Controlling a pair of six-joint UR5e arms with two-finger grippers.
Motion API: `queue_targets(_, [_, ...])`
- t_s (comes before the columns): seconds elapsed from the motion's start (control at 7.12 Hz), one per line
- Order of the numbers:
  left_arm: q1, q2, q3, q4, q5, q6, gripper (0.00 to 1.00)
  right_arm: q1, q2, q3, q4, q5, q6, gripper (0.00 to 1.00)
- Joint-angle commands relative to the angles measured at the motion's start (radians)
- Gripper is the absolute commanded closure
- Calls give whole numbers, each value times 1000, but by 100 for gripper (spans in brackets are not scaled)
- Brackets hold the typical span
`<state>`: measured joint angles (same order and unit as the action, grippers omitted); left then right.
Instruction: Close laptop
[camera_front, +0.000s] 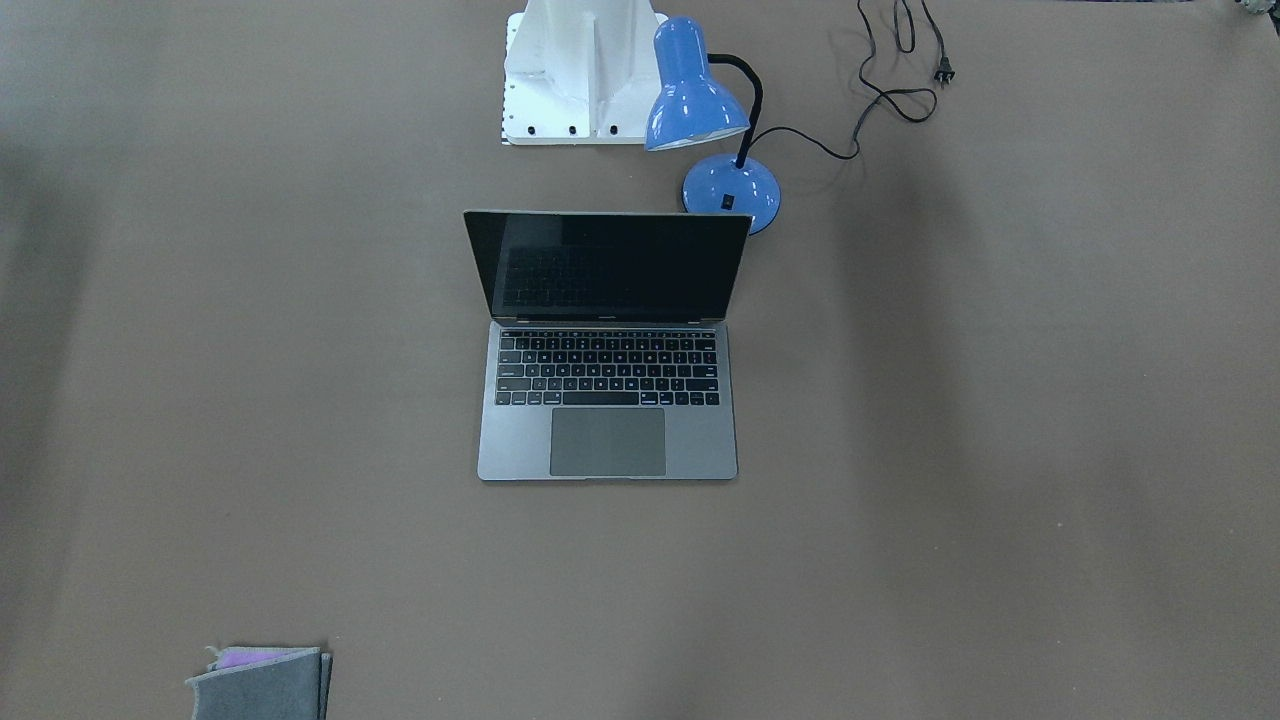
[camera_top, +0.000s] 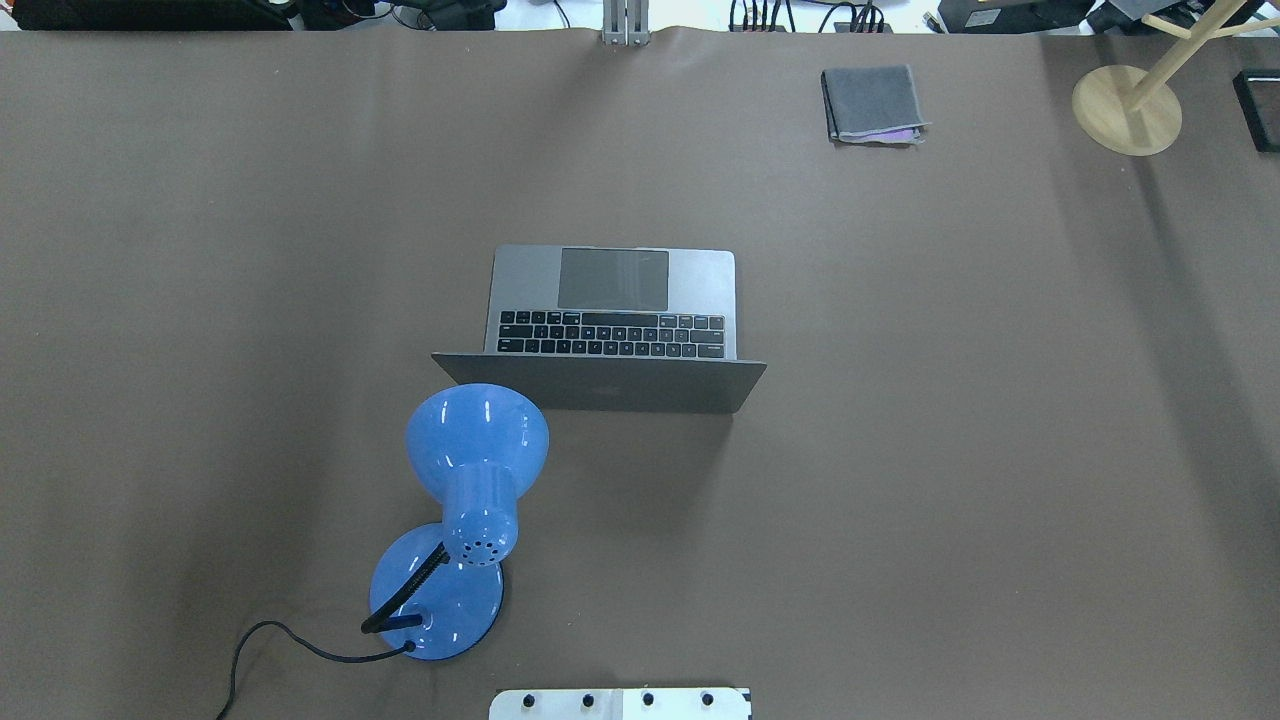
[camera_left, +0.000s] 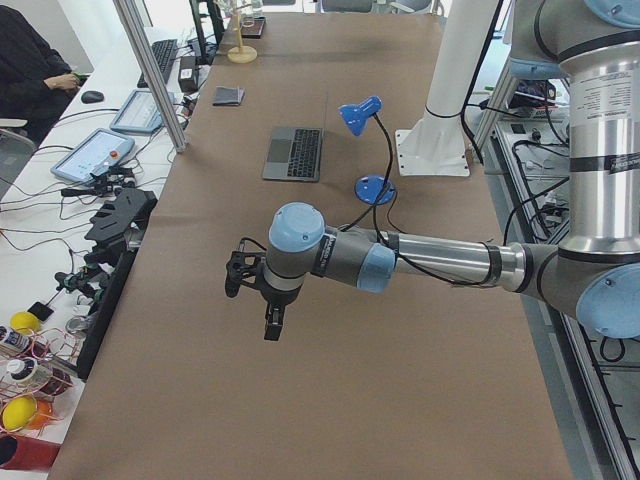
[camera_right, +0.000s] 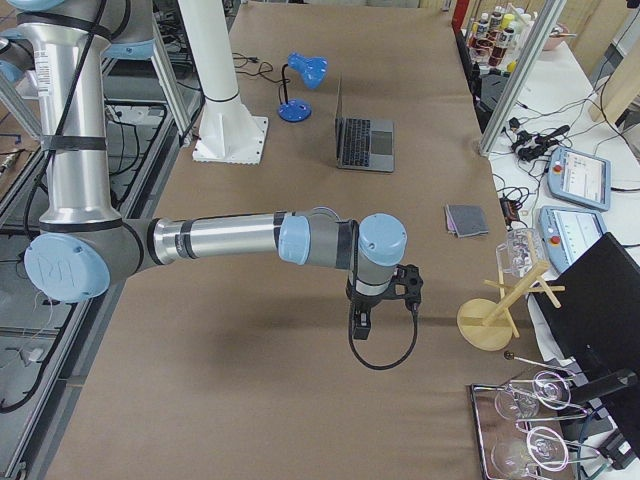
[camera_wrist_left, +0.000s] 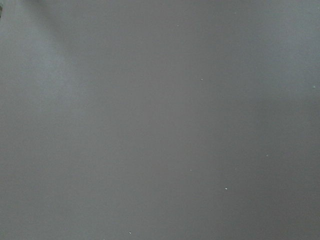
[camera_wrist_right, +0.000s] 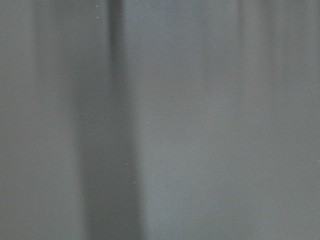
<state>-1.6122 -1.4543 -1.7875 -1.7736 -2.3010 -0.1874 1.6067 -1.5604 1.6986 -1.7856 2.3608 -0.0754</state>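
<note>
laptop: the laptop (camera_front: 607, 400) sits pretty much dead centre of the front view, flat on the brown tabletop (camera_front: 1000, 450), keyboard and trackpad toward the bottom of the frame
lid: the lid (camera_front: 607, 262) is open and standing up, with a black screen; in the overhead view you only get its grey back, just below the keyboard
left fingers: the left fingers (camera_left: 272, 325) hang pointing down over bare tabletop, left of centre in the left side view and well apart from the laptop up top. That's the only view of them, so honestly can't tell how far open they are, but they're not holding anything
right fingers: same deal. The right fingers (camera_right: 360, 325) point down over bare tabletop around the middle of the right side view, far from the laptop, and I can't tell their opening, but they're not holding anything
wrist views: both just show plain tabletop
lamp: a blue desk lamp (camera_front: 700, 90) is upper right of the lid in the front view, its round base just beside the lid's corner
cord: its black cord (camera_front: 900, 60) trails off to the upper right, plug lying loose
cloth: a folded grey cloth (camera_front: 262, 685) is at bottom left of the front view
stand: a wooden stand (camera_top: 1127, 108) is at top right of the overhead view
</note>
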Motion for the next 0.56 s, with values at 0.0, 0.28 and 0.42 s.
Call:
queue_targets(0.0, [2,15,0,-1,0,5,2,-1,2,3,0,0,0,0])
queue_targets(0.28, [2,15,2,-1,2,5,2,-1,2,7,0,2,-1,0])
queue_targets(0.42, [2,15,2,-3,3,6,2,-1,5,9,0,2,-1,0])
